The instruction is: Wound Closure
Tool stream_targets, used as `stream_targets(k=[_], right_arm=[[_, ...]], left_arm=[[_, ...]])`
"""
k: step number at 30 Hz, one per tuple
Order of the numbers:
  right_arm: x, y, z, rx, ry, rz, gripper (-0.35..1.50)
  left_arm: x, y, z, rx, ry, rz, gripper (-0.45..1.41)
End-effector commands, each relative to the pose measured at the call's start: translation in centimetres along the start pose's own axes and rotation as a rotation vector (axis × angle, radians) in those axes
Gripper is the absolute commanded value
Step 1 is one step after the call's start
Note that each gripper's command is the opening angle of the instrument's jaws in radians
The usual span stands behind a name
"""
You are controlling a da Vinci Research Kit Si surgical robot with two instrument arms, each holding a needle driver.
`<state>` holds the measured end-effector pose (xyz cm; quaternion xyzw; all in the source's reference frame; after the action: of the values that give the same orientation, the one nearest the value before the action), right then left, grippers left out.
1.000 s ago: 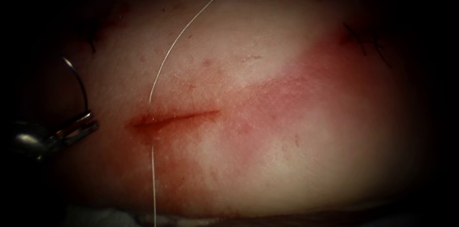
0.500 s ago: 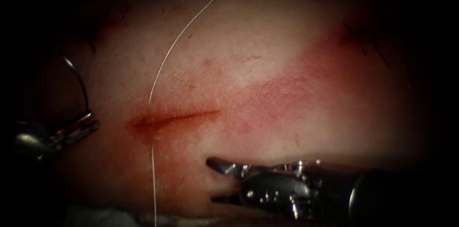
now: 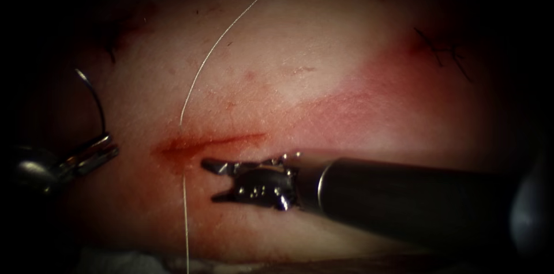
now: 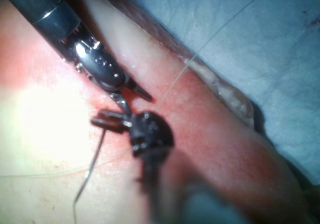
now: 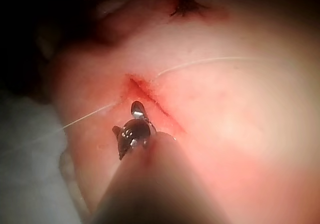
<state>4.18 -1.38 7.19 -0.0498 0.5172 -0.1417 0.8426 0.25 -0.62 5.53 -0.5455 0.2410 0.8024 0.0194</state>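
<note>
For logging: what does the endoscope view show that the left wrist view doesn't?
Endoscope: the thin red cut and dark stitch knots. Left wrist: pale blue drape beside the pink tissue. Both: left end effector shut near one end of the curved steel needle, out of the tissue, left of the cut; right end effector open, empty; thin white thread.

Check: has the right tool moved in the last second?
Yes. The right tool, jaws open and holding nothing, has come in from the right and now sits just below the cut, near the thread.
</note>
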Motion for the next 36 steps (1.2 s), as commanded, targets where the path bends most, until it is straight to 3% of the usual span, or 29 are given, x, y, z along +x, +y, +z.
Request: stream_targets(k=[1,9,12,13,14,15,16,22,26,31,33,36], right_arm=[[0.03,-0.01,0.18,0.001,0.017,-0.006,1.41],[0.09,0.06,0.5,-0.006,0.02,-0.012,1.41],[0.09,0.02,0.55,0.004,0.023,-0.02,1.3],[0.08,0.01,0.56,0.026,0.013,-0.022,1.18],[0.07,-0.01,0.57,0.065,-0.005,-0.025,0.86],[0.06,-0.02,0.57,0.115,-0.021,-0.029,0.1],[0.04,-0.04,0.56,0.143,-0.024,-0.028,-0.35],[-0.04,-0.13,0.42,0.19,-0.046,0.074,-0.35],[0.04,-0.36,0.09,0.194,-0.048,0.104,-0.35],[0.47,-0.84,-0.46,0.19,-0.032,0.114,-0.35],[0.86,-1.12,-0.72,0.197,-0.017,0.113,-0.35],[1.11,-1.26,-0.81,0.202,-0.012,0.111,-0.35]], left_arm=[[-0.03,0.08,0.04,-0.002,0.001,-0.003,-0.45],[-0.03,0.08,0.02,-0.003,0.002,-0.002,-0.45],[-0.03,0.08,0.01,-0.003,0.002,-0.002,-0.45],[-0.03,0.08,0.01,-0.004,0.002,-0.003,-0.45],[-0.03,0.08,0.01,-0.004,0.002,-0.003,-0.45],[-0.03,0.07,0.01,-0.004,0.003,-0.003,-0.45],[-0.03,0.07,0.01,-0.004,0.003,-0.003,-0.45],[-0.03,0.07,0.01,-0.004,0.003,-0.003,-0.45],[-0.03,0.07,0.01,-0.004,0.003,-0.004,-0.45],[-0.02,0.07,0.02,-0.004,0.002,-0.004,-0.45],[-0.02,0.07,0.04,-0.002,0.0,-0.004,-0.45],[-0.01,0.08,0.04,-0.002,0.0,-0.004,-0.45]])
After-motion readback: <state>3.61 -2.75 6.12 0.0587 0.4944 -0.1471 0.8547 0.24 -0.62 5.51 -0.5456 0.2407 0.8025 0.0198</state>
